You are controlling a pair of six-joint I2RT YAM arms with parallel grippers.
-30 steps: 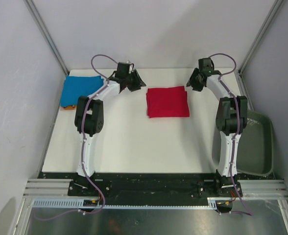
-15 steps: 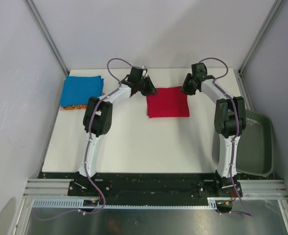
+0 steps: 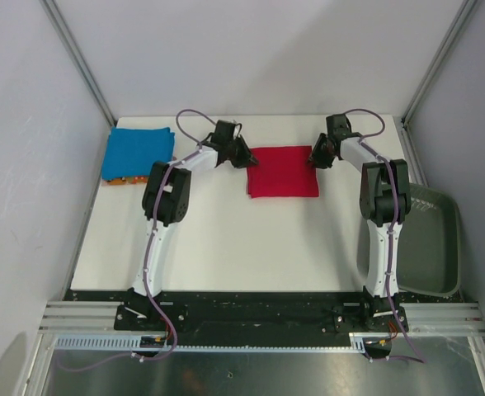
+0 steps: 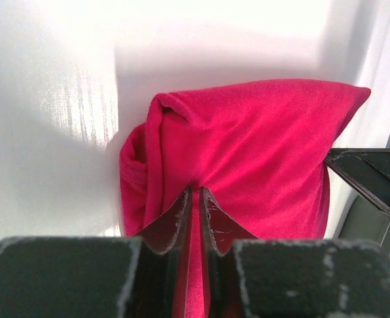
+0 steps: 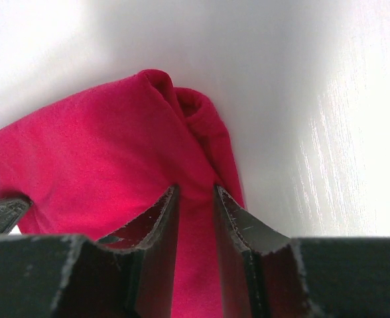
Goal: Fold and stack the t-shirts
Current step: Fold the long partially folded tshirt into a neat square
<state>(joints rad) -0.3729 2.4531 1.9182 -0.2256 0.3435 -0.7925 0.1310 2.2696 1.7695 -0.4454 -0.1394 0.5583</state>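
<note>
Both arms had swung inward from their wider stance a second earlier, and their jaws had drawn in as they reached the cloth. The left gripper [image 4: 195, 195] was pressed almost together, with a thin ridge of the red t-shirt [image 3: 282, 172] pinched between its fingers. The right gripper [image 5: 195, 192] stood a little wider but was likewise clamped on a thicker fold of the same red cloth.

The red t-shirt lay as a neat folded square toward the far middle of the table [image 3: 226, 239]. The left arm held it at its far left corner and the right arm at its far right corner. Well apart from it, in the far left corner, the blue t-shirt [image 3: 139, 150] lay folded, with a sliver of the orange t-shirt [image 3: 120, 180] showing under its near edge.

Folding of the red one looked finished, so the step in hand was probably just a brief hold on the cloth, with both grips just taken and the bundle not yet lifted.

The next move would be for both grippers to let go of the cloth where it lay. A later lift would call for the two arms to rise together and keep their spacing, so that the layers neither sagged open nor were pulled taut. They would then need to carry the bundle left and set it squarely on the blue one. A shallow pinch on only the upper layers could let the lower folds drop away.
</note>
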